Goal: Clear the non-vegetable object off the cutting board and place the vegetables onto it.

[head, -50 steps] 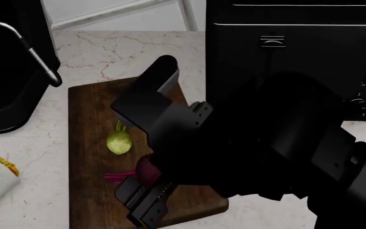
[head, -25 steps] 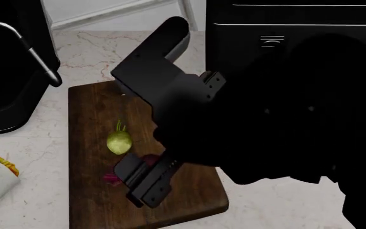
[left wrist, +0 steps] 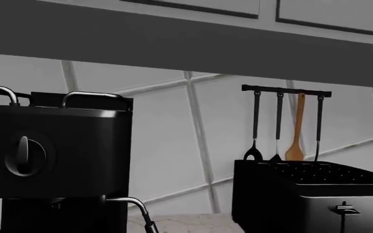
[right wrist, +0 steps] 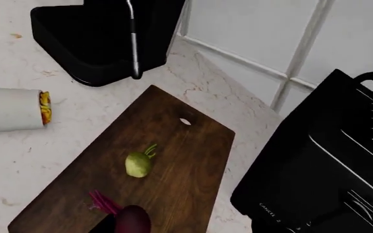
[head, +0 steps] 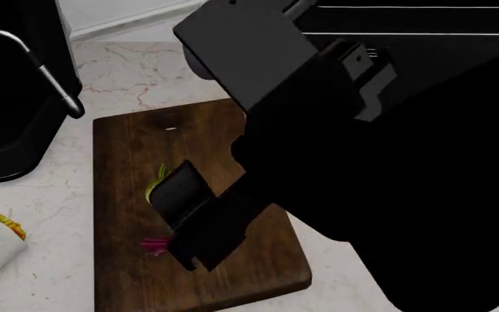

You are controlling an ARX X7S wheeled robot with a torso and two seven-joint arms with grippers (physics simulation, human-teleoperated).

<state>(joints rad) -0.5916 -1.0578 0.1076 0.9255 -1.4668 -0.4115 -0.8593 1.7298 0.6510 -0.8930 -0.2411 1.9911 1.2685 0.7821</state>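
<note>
The beet [right wrist: 132,218] and the yellow-green bulb [right wrist: 138,164] are seen lying apart on the cutting board [right wrist: 173,145], while the tortilla wrap [right wrist: 11,109] is found off the board on the worktop [right wrist: 18,165] at the frame's left. The right gripper [head: 199,218] is raised above the board in the head view, and whether it is spread or pressed together cannot be told. The left gripper is not shown.

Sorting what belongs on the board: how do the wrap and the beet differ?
The tortilla wrap is a white cylinder; the beet is dark purple-red and round. The wrap is larger. The wrap lies on the counter, off the cutting board; the beet rests on it. Neither is gripped.
</note>
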